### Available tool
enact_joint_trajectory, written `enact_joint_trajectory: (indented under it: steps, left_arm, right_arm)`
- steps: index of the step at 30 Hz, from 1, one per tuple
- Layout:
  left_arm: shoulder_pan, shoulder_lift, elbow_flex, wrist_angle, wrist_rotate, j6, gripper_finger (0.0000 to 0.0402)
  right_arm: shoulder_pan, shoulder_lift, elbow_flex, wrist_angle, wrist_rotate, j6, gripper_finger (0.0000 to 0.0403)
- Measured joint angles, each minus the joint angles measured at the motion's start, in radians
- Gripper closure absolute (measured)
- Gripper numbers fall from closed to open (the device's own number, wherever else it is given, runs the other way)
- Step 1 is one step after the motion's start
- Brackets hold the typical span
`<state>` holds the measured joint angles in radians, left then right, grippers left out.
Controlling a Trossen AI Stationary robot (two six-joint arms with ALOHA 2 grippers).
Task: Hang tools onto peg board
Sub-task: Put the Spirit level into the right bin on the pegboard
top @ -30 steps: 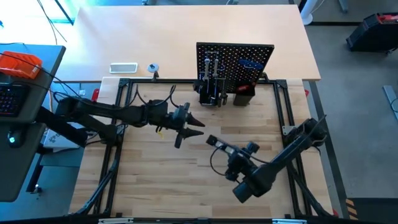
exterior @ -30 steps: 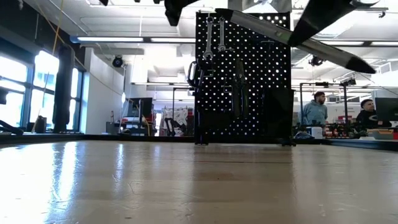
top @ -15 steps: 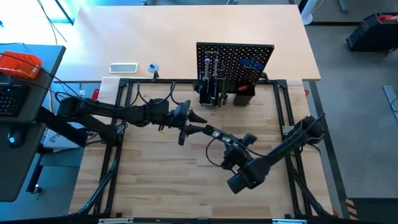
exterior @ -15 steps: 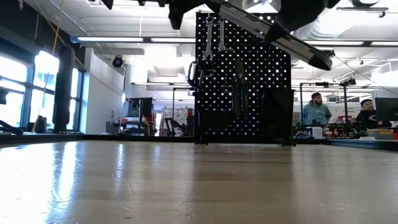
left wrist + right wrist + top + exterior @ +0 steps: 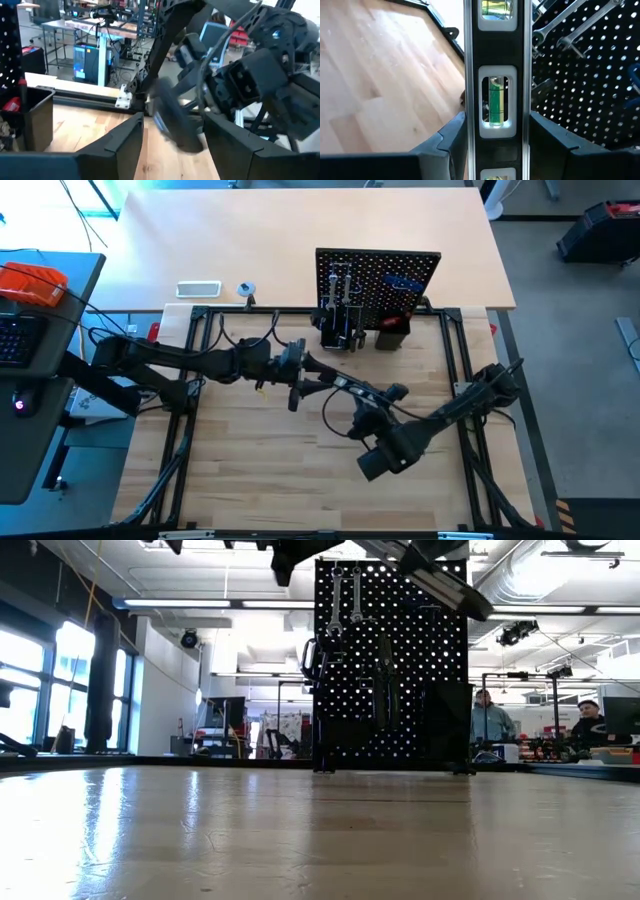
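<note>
Right hand (image 5: pixel 352 388) is gripping the level (image 5: pixel 495 90) lengthwise, and we are offering its far end to the parted left hand (image 5: pixel 312 372) near the peg board (image 5: pixel 378 280)

Setting: robotics lab or workshop, open-plan, industrial. Evidence: exposed ceiling ducts (image 5: pixel 560 580) and strip lights (image 5: pixel 210 604); tall windows (image 5: pixel 40 690) along one side; wooden tabletop (image 5: pixel 260 470) fenced by black metal framing (image 5: pixel 190 420); upright peg board (image 5: pixel 378 285) carrying silver wrenches (image 5: pixel 345 600); two people (image 5: pixel 487 720) seated at benches behind monitors (image 5: pixel 620 720); further metal-framed workbenches (image 5: pixel 95 35) with a blue-lit computer (image 5: pixel 85 62) and loose cabling; keyboard (image 5: pixel 18 340) at a side desk.
</note>
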<state>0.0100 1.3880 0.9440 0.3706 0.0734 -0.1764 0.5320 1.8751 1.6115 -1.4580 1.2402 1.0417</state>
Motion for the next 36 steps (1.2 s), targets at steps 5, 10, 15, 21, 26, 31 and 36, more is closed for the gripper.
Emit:
enact_joint_trajectory:
  steps: [5,10,15,21,26,31,36]
  left_arm:
    - [-0.008,-0.001,0.0,0.05,-0.008,-0.016,0.0195]
    - [-0.011,-0.001,0.0,0.05,-0.013,-0.021,0.0205]
    - [-0.01,-0.001,0.0,0.087,-0.032,0.008,0.0241]
    - [-0.01,-0.001,0.0,0.1,-0.05,0.041,0.0312]
    - [-0.009,-0.001,0.0,0.092,-0.011,0.101,0.0354]
    - [-0.011,-0.002,-0.002,0.098,0.023,0.154,0.0355]
    - [-0.013,-0.005,-0.002,0.102,0.026,0.202,0.0355]
  right_arm:
    - [-0.035,0.0,0.029,0.059,0.031,-0.1,0.0242]
    - [-0.044,0.0,0.039,0.157,0.045,-0.215,0.0242]
    - [-0.044,0.0,0.039,0.204,0.044,-0.265,0.0242]
    - [-0.042,0.0,0.039,0.199,0.062,-0.266,0.0242]
    - [-0.039,0.0,0.039,0.202,0.057,-0.264,0.0262]
    - [-0.031,-0.001,0.04,0.197,0.024,-0.25,0.027]
    - [-0.013,-0.001,0.041,0.171,0.023,-0.207,0.0267]
